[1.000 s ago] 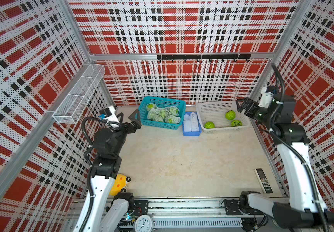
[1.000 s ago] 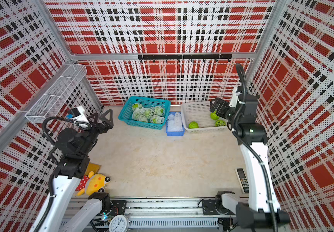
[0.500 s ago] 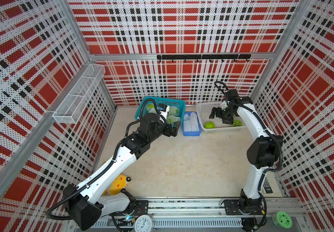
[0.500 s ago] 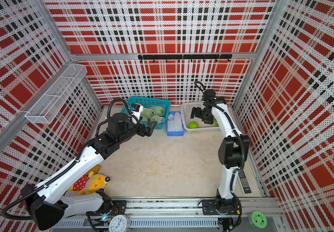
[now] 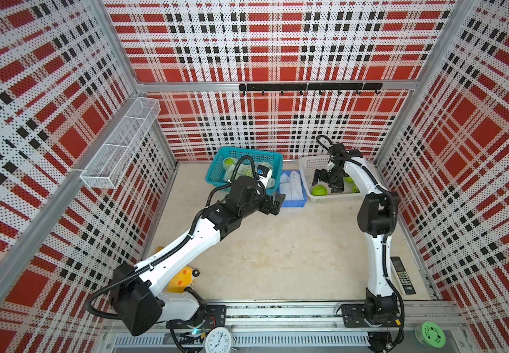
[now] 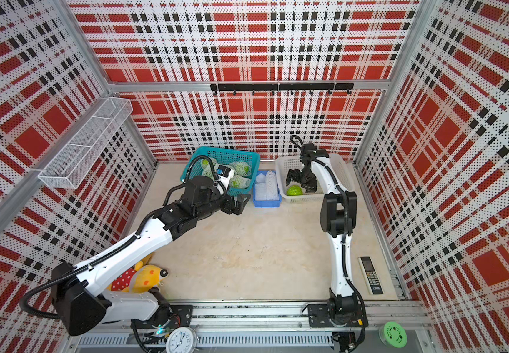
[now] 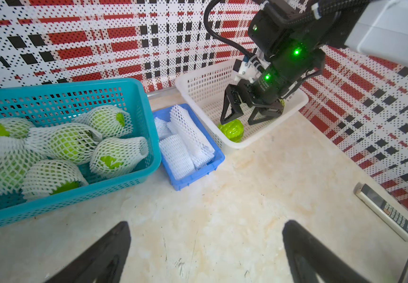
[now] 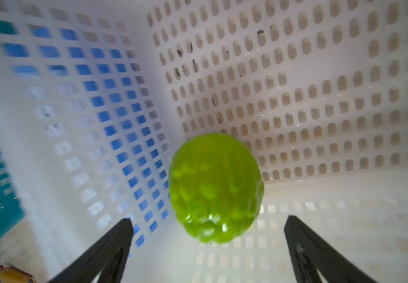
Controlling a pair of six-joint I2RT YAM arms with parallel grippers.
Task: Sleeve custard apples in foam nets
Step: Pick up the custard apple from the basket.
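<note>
A bare green custard apple (image 8: 214, 188) lies in the near-left corner of the white basket (image 5: 335, 199); two more (image 5: 348, 179) lie behind my right arm. My right gripper (image 8: 206, 220) hangs open just above that fruit (image 5: 319, 191), a finger on either side and not touching it, as the left wrist view shows (image 7: 236, 122). White foam nets (image 5: 291, 186) lie stacked in the blue tray (image 7: 198, 178). My left gripper (image 7: 205, 225) is open and empty over bare tabletop, in front of the teal basket (image 5: 244, 154) and the tray, in both top views (image 6: 242, 203).
The teal basket (image 7: 75, 203) holds several fruits wrapped in nets (image 7: 63, 144). A remote control (image 5: 403, 275) lies by the right wall. A yellow plush toy (image 6: 143, 275) sits under my left arm. A wire shelf (image 5: 121, 149) juts from the left wall.
Both arms have come away from the side walls. The left now reaches out in front of the teal basket, and the right has come down into the white basket over a fruit.
</note>
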